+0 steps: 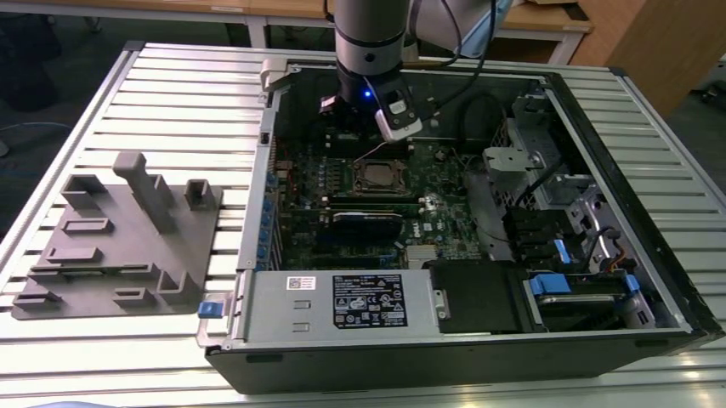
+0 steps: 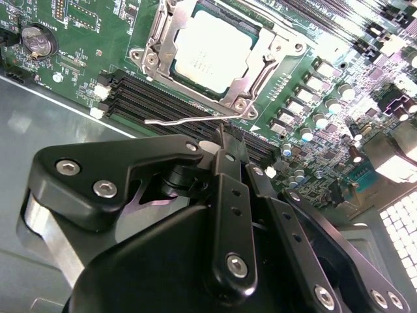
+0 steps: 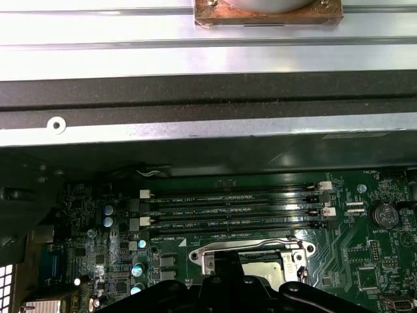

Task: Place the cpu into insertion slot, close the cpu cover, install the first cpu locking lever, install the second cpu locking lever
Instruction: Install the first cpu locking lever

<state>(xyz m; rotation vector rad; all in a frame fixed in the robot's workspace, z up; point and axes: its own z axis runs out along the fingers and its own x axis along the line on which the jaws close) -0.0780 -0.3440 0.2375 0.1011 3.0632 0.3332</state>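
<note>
**One cpu seated, gripper over the memory slots**

In the exterior view, one grey fixture block point(image 1: 119, 238) lies on the slatted surface point(image 1: 182, 85) at that view's left, with bare slats around it. To its right stands one open computer case point(image 1: 454, 365), its walls ringing the motherboard point(image 1: 443, 212). One cpu point(image 2: 212, 49) sits in the insertion slot point(image 1: 380, 177), and one cpu cover point(image 2: 158, 49) lies flat around it. One thin locking lever point(image 2: 176, 120) juts free beside four memory slots point(image 3: 228, 208). The gripper point(image 2: 223, 134) hangs over those slots, its fingers drawn together with nothing seen between them. Its tip is near the lever; whether they touch cannot be told.
</note>
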